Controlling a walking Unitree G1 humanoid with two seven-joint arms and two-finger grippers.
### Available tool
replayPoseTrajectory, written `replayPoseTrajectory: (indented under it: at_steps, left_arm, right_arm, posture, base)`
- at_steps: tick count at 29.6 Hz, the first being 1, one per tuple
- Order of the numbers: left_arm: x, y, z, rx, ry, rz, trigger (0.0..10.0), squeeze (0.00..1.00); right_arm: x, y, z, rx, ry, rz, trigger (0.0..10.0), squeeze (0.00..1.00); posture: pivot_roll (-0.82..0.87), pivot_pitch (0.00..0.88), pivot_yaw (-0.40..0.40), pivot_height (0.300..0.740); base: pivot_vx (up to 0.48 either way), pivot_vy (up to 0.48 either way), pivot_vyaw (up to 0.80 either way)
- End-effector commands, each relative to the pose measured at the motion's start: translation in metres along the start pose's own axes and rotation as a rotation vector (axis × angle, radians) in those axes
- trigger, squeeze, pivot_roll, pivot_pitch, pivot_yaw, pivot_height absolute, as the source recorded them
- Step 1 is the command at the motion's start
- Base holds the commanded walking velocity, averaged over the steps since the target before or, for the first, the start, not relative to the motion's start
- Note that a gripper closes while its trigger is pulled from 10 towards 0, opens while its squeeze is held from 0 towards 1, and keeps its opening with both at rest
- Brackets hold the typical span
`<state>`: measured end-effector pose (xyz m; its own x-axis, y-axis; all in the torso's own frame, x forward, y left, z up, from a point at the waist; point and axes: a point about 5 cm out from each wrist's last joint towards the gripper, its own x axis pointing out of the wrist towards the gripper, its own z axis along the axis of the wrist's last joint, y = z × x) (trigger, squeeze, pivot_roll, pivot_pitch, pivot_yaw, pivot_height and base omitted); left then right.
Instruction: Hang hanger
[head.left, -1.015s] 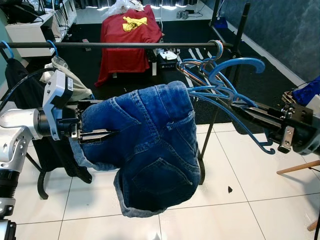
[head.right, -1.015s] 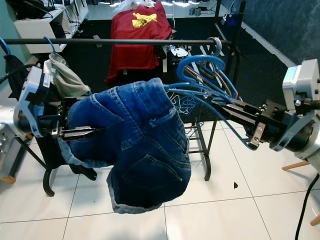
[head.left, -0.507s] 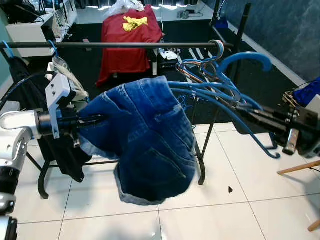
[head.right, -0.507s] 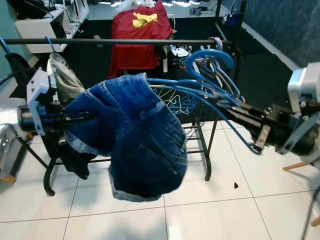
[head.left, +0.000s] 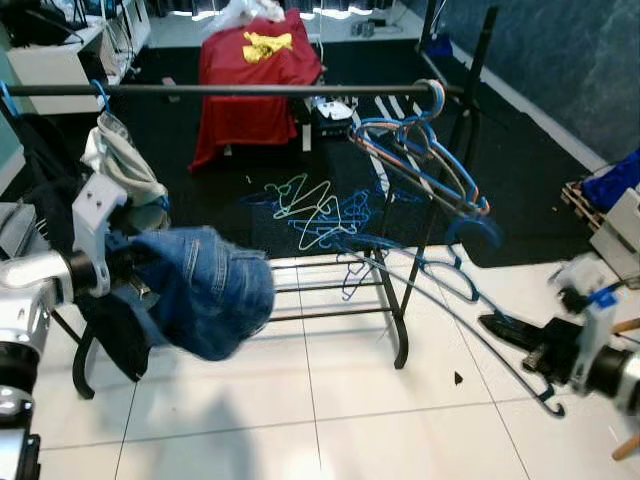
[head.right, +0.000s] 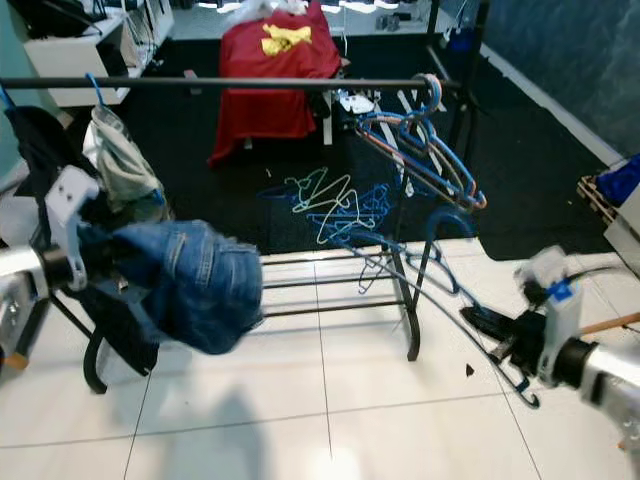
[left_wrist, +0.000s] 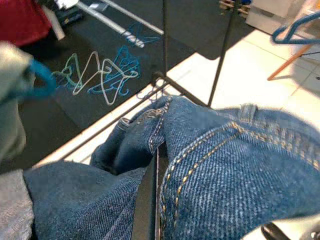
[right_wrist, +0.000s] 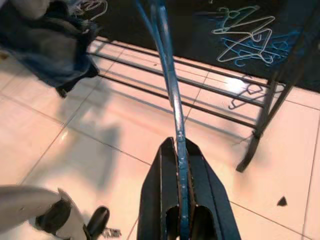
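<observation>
Shorts (head.left: 205, 290) at left end effector (head.left: 125, 272), hanger (head.left: 440, 300) at right (rack (head.left: 250, 90) behind)

Background clutter around your clothes rack

You have a red garment (head.left: 258, 85) draped behind the rack, loose wire hangers (head.left: 315, 212) heaped on the dark mat (head.left: 500, 190), a grey-green garment (head.left: 120, 170) hanging at the rail's left end, and white floor tiles (head.left: 330, 400) in front.

Dark blue denim shorts (head.left: 205, 290) with tan stitching at left; blue hangers (head.left: 425, 150) upper right; a red shirt (head.left: 252, 75) with a yellow print at top; apparently pale green and blue hangers (head.left: 310, 205) on black flooring.
</observation>
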<state>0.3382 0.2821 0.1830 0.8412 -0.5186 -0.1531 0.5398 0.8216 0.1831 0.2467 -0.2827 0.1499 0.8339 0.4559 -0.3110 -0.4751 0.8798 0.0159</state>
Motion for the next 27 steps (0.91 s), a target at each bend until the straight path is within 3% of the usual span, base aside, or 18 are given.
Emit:
replayPoseTrajectory:
  at_steps: [1,2,4,5,6,7,8,10,11,13,17,20,22,24,27]
  left_arm:
    - [0.006,-0.018,-0.035,-0.07,0.076,0.031,0.0,0.0]
    - [0.009,-0.029,-0.049,-0.097,0.115,0.042,0.3,0.0]
    - [0.009,-0.029,-0.049,-0.097,0.115,0.042,0.3,0.0]
    - [0.014,-0.044,-0.066,-0.114,0.168,0.062,4.9,0.0]
    - [0.014,-0.044,-0.066,-0.114,0.168,0.062,4.9,0.0]
    - [0.018,-0.06,-0.084,-0.137,0.23,0.09,10.0,0.0]
    - [0.018,-0.06,-0.084,-0.137,0.23,0.09,10.0,0.0]
    - [0.021,-0.093,-0.12,-0.209,0.343,0.17,10.0,0.0]
    - [0.021,-0.093,-0.12,-0.209,0.343,0.17,10.0,0.0]
    - [0.018,-0.113,-0.142,-0.303,0.402,0.257,10.0,0.0]
    - [0.014,-0.118,-0.15,-0.333,0.413,0.307,10.0,0.0]
    - [-0.006,-0.123,-0.168,-0.401,0.404,0.429,10.0,0.0]
    - [-0.013,-0.124,-0.173,-0.404,0.406,0.447,10.0,0.0]
    - [-0.024,-0.126,-0.183,-0.415,0.423,0.498,10.0,0.0]
    - [-0.027,-0.125,-0.184,-0.472,0.39,0.541,10.0,0.0]
  right_arm:
    - [0.013,0.001,-0.034,0.094,0.05,-0.103,10.0,0.0]
    - [0.019,0.003,-0.049,0.142,0.073,-0.142,10.0,0.0]
    - [0.019,0.003,-0.049,0.142,0.073,-0.142,10.0,0.0]
    - [0.027,0.009,-0.065,0.193,0.092,-0.186,10.0,0.0]
    - [0.027,0.009,-0.065,0.193,0.092,-0.186,10.0,0.0]
    - [0.033,0.018,-0.082,0.209,0.126,-0.203,10.0,0.0]
    - [0.033,0.018,-0.082,0.209,0.126,-0.203,10.0,0.0]
    - [0.043,0.043,-0.115,0.271,0.174,-0.226,10.0,0.0]
    - [0.043,0.043,-0.115,0.271,0.174,-0.226,10.0,0.0]
    - [0.046,0.06,-0.136,0.296,0.216,-0.242,10.0,0.0]
    - [0.045,0.065,-0.143,0.303,0.233,-0.245,10.0,0.0]
    - [0.04,0.073,-0.156,0.312,0.23,-0.268,10.0,0.0]
    - [0.039,0.072,-0.157,0.327,0.211,-0.274,10.0,0.0]
    - [0.036,0.067,-0.161,0.315,0.19,-0.304,10.0,0.0]
    - [0.031,0.055,-0.165,0.316,0.182,-0.366,10.0,0.0]
  posture:
    - [-0.05,0.114,0.004,0.74]
    - [-0.04,0.115,0.003,0.74]
    - [-0.04,0.115,0.003,0.74]
    - [-0.04,0.116,0.002,0.74]
    - [-0.04,0.116,0.002,0.74]
    - [-0.04,0.118,0.001,0.74]
    - [-0.04,0.118,0.001,0.74]
    - [-0.02,0.12,0.004,0.74]
    - [-0.02,0.12,0.004,0.74]
    - [-0.01,0.119,0.01,0.74]
    - [-0.01,0.121,0.012,0.74]
    - [-0.01,0.121,0.019,0.74]
    - [-0.01,0.117,0.022,0.74]
    - [0.0,0.112,0.019,0.74]
    - [0.01,0.104,0.007,0.74]
  base:
    - [0.0,0.0,0.0]
    - [0.0,0.0,0.0]
    - [0.0,0.0,0.0]
    - [0.0,0.0,0.0]
    - [0.0,0.0,0.0]
    - [0.0,0.0,0.8]
    - [0.0,0.0,0.8]
    - [0.0,0.0,0.79]
    - [0.0,0.0,0.78]
    - [0.0,0.0,0.78]
    - [0.0,0.0,0.77]
    - [0.0,0.0,0.73]
    - [0.0,0.0,0.73]
    - [0.0,0.0,0.7]
    - [0.0,0.0,0.7]
